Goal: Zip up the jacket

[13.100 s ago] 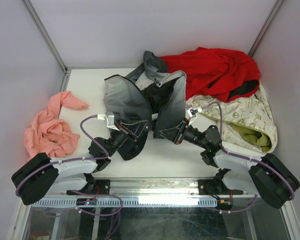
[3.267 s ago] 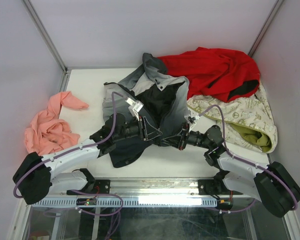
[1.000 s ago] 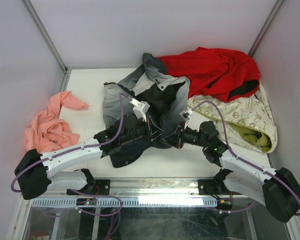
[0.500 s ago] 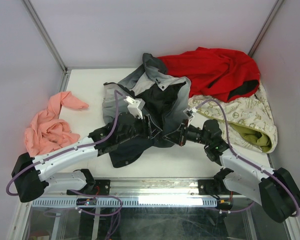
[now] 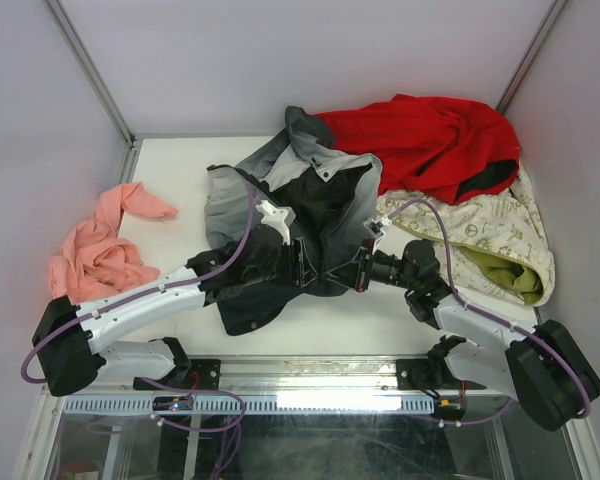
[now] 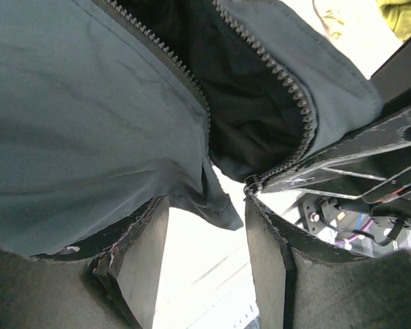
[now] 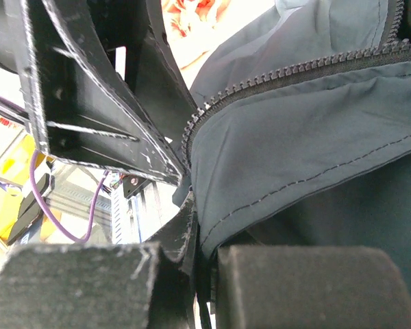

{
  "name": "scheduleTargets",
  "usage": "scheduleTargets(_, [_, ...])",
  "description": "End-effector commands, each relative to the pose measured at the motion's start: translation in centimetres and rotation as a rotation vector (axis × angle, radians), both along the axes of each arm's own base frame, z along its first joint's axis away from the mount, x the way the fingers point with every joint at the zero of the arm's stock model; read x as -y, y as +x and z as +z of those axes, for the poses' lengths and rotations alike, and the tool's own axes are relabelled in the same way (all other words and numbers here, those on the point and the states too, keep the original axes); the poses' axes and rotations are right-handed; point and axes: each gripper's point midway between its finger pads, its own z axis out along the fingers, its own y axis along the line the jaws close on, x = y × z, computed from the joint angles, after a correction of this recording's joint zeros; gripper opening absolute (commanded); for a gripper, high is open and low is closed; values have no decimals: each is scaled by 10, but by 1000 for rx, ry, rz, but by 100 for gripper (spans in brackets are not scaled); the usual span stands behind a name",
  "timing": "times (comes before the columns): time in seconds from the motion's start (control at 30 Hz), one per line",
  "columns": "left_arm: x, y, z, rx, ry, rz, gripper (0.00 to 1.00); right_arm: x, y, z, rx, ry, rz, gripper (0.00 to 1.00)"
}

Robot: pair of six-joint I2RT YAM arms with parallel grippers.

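The jacket (image 5: 310, 200) lies open mid-table, grey shell outside and black lining inside. Both zipper rows (image 6: 166, 60) run apart and unjoined. My left gripper (image 5: 315, 268) is at the jacket's lower front edge, open. In the left wrist view the jacket's left hem corner (image 6: 216, 202) reaches down between the left gripper's open fingertips. My right gripper (image 5: 352, 270) faces it from the right. In the right wrist view the right gripper (image 7: 205, 255) is shut on the jacket's (image 7: 308, 151) bottom hem, below the zipper teeth (image 7: 281, 72).
A red garment (image 5: 420, 140) lies at the back right and a cream patterned cloth (image 5: 490, 235) beside the right arm. A pink cloth (image 5: 100, 250) is crumpled at the left. Enclosure walls stand on three sides. A metal rail (image 5: 310, 398) runs along the near edge.
My left gripper has gone from shut to open at the jacket's lower edge. The right gripper keeps its hold on the hem and has barely shifted.
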Motion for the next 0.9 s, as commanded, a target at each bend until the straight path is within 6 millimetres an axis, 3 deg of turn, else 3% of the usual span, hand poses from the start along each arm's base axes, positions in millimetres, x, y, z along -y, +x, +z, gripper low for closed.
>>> scheduleTargets(0.0, [16,-2,15,-10,-44,-35,49,-2,4,22,91,57,3,0])
scheduleTargets(0.27, [24,0,6,-28,-38,-50,43,-4,1,21,89,57,14,0])
scheduleTargets(0.53, [12,5,-3,-51,-115,-31,12,-4,0,20,87,55,15,0])
scheduleTargets(0.67, [1,9,11,10,-242,-28,0,-2,-2,23,102,65,14,0])
scheduleTargets(0.87, [-13,13,43,172,-431,-23,0,0,-2,38,119,135,-5,0])
